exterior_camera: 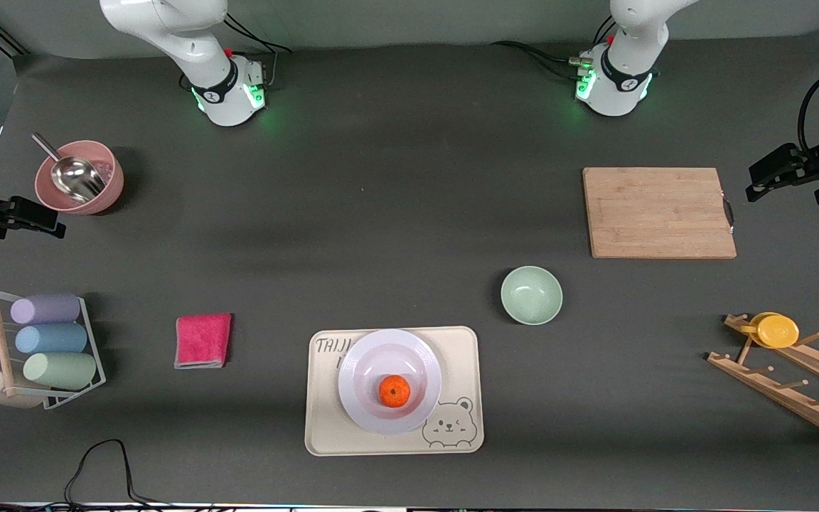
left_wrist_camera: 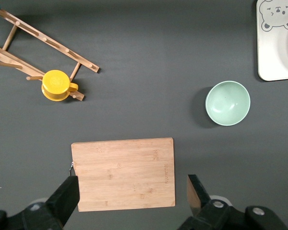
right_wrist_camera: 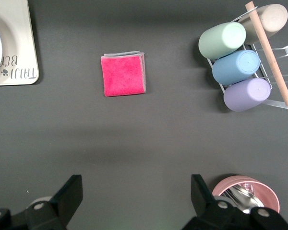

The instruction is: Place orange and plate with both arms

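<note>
In the front view, the orange (exterior_camera: pixel 394 391) is seen resting in the well of the plate (exterior_camera: pixel 389 381), which sits on the bear-printed tray (exterior_camera: pixel 394 390) near the middle of the table edge nearest the camera. The plate is judged rigid, glossy and breakable, best pinched at its wide rim; the orange is judged light, firm and prone to rolling, best taken across its middle.

In the left wrist view, the left gripper (left_wrist_camera: pixel 133 194) is shown with fingers spread wide and empty, held over the cutting board (left_wrist_camera: pixel 123 173) toward the left arm's end.

In the right wrist view, the right gripper (right_wrist_camera: pixel 137 194) is likewise spread and empty, over bare table beside the pink bowl (right_wrist_camera: pixel 246 194) toward the right arm's end.
</note>
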`<state>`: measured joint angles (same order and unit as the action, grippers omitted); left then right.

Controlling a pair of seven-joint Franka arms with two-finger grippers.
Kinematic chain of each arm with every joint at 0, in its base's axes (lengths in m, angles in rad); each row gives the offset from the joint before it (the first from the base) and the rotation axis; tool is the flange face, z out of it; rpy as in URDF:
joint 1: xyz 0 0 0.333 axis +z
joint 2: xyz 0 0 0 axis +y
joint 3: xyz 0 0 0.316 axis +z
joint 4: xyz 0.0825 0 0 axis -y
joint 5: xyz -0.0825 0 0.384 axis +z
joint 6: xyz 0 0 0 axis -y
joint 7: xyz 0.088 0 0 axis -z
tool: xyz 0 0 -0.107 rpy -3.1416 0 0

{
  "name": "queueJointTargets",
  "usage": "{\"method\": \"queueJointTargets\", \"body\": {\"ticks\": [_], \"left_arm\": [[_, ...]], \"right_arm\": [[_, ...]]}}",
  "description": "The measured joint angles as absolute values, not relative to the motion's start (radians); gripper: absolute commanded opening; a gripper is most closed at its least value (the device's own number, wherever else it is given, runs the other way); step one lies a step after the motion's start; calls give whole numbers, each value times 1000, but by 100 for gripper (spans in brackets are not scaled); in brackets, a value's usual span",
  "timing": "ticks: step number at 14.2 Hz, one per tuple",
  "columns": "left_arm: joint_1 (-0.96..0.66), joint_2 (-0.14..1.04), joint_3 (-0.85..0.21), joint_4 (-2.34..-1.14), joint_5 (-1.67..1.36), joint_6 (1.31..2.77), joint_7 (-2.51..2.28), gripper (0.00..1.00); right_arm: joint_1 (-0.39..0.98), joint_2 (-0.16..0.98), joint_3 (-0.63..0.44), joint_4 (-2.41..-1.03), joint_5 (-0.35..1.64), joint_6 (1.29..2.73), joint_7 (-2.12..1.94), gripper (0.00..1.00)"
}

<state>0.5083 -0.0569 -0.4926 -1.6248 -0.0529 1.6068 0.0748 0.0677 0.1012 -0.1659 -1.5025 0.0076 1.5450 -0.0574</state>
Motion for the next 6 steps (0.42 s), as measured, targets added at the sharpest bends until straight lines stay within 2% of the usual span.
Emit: {"method": "queueJointTargets", "body": {"ticks": [6], "left_arm": [[506, -53, -498, -1626, -62, 1607, 76, 100]], "right_arm": [[70, 101, -164, -1503, 7, 1545, -57, 100]]}}
